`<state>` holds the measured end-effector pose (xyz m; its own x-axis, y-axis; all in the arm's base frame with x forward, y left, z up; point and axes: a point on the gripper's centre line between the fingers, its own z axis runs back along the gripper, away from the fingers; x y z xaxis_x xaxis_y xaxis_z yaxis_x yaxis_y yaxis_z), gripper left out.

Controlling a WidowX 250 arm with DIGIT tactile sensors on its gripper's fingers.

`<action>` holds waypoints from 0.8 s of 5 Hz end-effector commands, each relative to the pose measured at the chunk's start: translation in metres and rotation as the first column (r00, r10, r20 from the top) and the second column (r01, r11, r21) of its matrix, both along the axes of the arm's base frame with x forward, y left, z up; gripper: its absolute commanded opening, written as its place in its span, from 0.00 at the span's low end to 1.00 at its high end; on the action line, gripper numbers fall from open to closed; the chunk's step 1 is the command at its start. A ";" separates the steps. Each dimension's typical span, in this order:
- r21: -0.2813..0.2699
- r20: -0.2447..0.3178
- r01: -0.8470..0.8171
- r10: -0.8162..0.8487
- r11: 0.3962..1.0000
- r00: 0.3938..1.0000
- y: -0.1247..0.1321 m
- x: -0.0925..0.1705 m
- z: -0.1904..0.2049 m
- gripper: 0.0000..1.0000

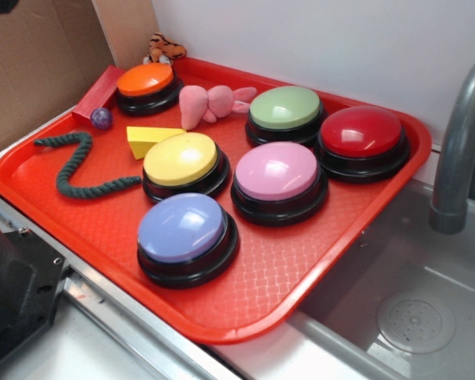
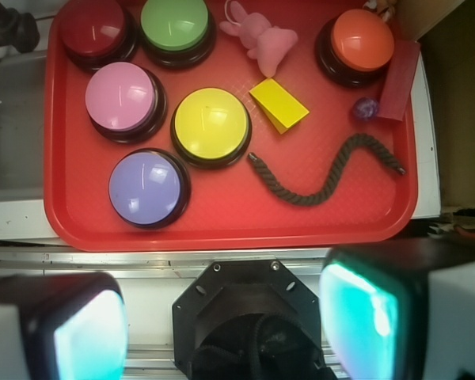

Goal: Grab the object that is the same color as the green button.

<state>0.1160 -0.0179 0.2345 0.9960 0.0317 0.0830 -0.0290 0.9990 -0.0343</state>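
Note:
The dark green twisted rope (image 1: 74, 161) lies in a wavy S on the left part of the red tray (image 1: 317, 261), left of the yellow button. In the wrist view the rope (image 2: 305, 198) is at the tray's near right. The green button (image 1: 285, 109), sage-topped on a black base, stands at the tray's far side, and it also shows in the wrist view (image 2: 174, 24). My gripper (image 2: 226, 328) hangs high above the near edge, off the tray, open; its cyan pads (image 2: 360, 317) stand far apart with nothing between them. It does not show in the exterior view.
The tray also carries yellow (image 1: 180, 158), orange (image 1: 146, 81), pink (image 1: 277, 171), red (image 1: 362, 131) and lilac-blue (image 1: 182, 228) buttons. A yellow wedge (image 1: 146, 139), pink plush (image 1: 210, 103), purple ball (image 1: 101, 118) and red block (image 1: 95, 93) lie there too. A sink and faucet (image 1: 459, 150) are at right.

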 end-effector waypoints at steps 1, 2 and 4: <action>0.000 0.000 0.000 0.000 1.000 1.000 0.000 0.000 0.000 1.00; -0.029 0.026 -0.129 0.130 0.991 0.991 0.021 0.010 -0.017 1.00; -0.033 0.044 -0.431 0.432 0.902 0.901 0.077 0.018 -0.075 1.00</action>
<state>0.1332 0.0546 0.1554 0.8806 0.4633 0.0997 -0.4590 0.8861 -0.0641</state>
